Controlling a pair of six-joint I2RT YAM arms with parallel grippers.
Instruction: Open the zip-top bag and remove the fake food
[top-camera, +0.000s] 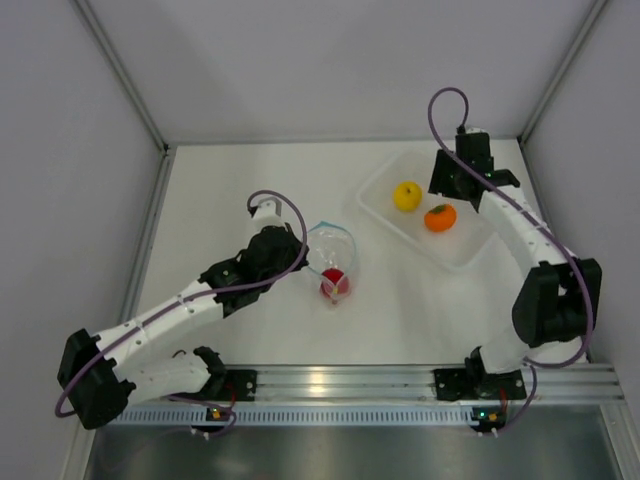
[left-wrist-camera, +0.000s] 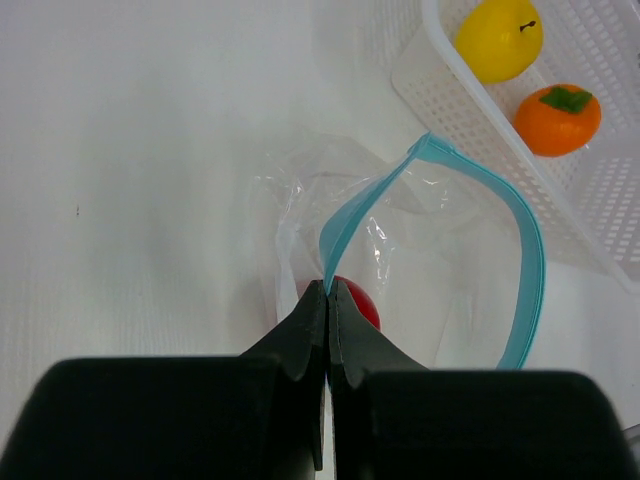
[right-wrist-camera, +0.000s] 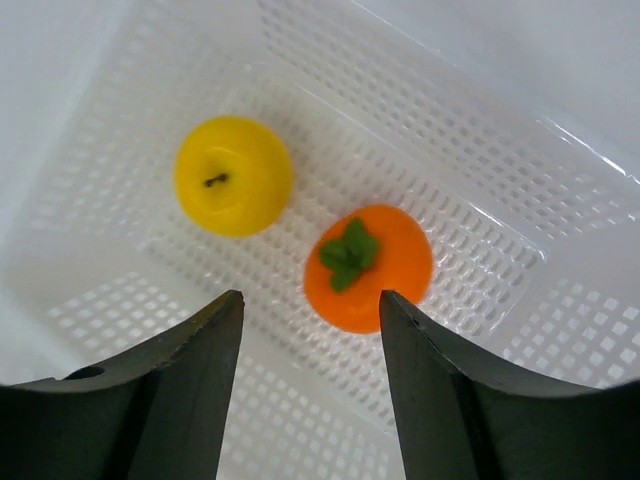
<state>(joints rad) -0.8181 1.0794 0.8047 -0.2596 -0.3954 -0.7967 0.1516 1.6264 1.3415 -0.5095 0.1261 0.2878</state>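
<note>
1. Left gripper (left-wrist-camera: 328, 292), jaws shut, pinches the flimsy zip-top bag (left-wrist-camera: 300, 190) by its stiffer blue strip (left-wrist-camera: 530, 270), likely the surest hold; red fruit (left-wrist-camera: 363, 305) inside.
2. Right gripper (right-wrist-camera: 310, 310), jaws partly open and empty, hovers over yellow fruit (right-wrist-camera: 232, 175) and orange fruit (right-wrist-camera: 368, 265) in the tray (right-wrist-camera: 480, 150).
3. Overhead: bag mid-bench (top-camera: 230, 190), tray far right.

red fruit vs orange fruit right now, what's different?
The red fruit sits inside the zip-top bag, whose blue strip the left gripper pinches; the orange fruit lies in the white perforated tray. The orange fruit shows a green leafy top; the red fruit is mostly hidden. Both are small, round and ungripped.
</note>
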